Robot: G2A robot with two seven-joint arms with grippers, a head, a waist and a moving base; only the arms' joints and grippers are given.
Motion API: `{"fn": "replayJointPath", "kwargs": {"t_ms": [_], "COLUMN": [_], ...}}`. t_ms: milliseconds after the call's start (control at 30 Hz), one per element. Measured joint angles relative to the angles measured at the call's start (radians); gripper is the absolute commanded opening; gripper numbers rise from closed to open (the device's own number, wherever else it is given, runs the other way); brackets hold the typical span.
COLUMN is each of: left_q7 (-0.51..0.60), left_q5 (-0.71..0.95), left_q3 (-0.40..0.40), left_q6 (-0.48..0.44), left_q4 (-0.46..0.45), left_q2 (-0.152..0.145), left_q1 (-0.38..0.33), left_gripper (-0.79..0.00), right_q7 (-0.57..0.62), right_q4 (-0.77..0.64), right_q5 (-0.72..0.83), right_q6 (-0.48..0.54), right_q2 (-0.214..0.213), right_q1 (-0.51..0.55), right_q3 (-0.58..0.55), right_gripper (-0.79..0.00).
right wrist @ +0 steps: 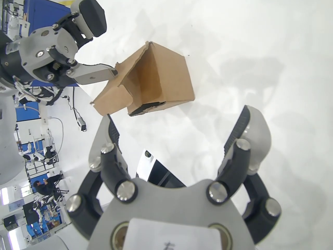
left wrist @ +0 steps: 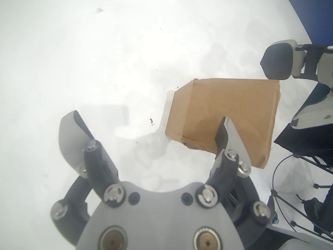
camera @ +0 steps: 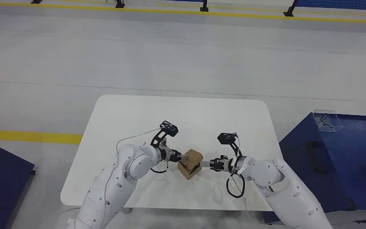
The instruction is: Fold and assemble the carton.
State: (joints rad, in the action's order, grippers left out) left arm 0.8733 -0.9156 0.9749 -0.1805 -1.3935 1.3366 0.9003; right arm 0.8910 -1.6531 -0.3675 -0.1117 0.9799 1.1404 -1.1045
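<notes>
1. Brown cardboard: the carton (camera: 190, 162) sits on the white tabletop (camera: 171, 114), near the edge closest to the robot and between the two arms. The left gripper (camera: 178, 156) is right at one side of it. The right gripper (camera: 205, 165) is right at the opposite side. A blue box (camera: 329, 154) stands beside the tabletop, on the right arm's side.

2. In the left wrist view the left gripper is spread wide and clamps nothing. One finger (left wrist: 230, 137) lies in front of the carton's flat outer panel, and the other (left wrist: 74, 131) hangs over bare tabletop, well apart from the carton. This side of the carton shows a closed brown panel with a creased edge. A dark pad of the right gripper (left wrist: 278, 61) sits just at the carton's far corner.

3. In the right wrist view the right gripper is also spread wide, with nothing between its fingers.
   - One fingertip (right wrist: 111, 128) is just beside the corner of a loose flap; I cannot tell whether it touches.
   - The other fingertip (right wrist: 244, 126) is over bare tabletop.
   - The carton's open end faces this camera, so its hollow inside shows.
   - The flap juts out on the side towards the left gripper. One finger of that gripper (right wrist: 96, 74) meets the flap's edge, and the other (right wrist: 91, 19) stays apart from the carton.
</notes>
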Motion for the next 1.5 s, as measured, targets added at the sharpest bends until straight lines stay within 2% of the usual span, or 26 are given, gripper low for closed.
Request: {"fn": "replayJointPath", "kwargs": {"t_ms": [867, 1500], "left_q7": [0.021, 0.103], "left_q5": [0.047, 0.145], "left_q3": [-0.011, -0.025], "left_q6": [-0.026, 0.069], "left_q4": [0.027, 0.085], "left_q2": [0.001, 0.016], "left_q1": [-0.013, -0.067], "left_gripper": [0.000, 0.000], "right_q7": [-0.050, -0.092], "right_q4": [0.108, 0.074], "right_q5": [-0.022, -0.123], "right_q6": [-0.006, 0.018], "right_q2": [0.038, 0.041], "right_q1": [-0.077, -0.047], "right_q3": [0.080, 0.082], "right_gripper": [0.000, 0.000]}}
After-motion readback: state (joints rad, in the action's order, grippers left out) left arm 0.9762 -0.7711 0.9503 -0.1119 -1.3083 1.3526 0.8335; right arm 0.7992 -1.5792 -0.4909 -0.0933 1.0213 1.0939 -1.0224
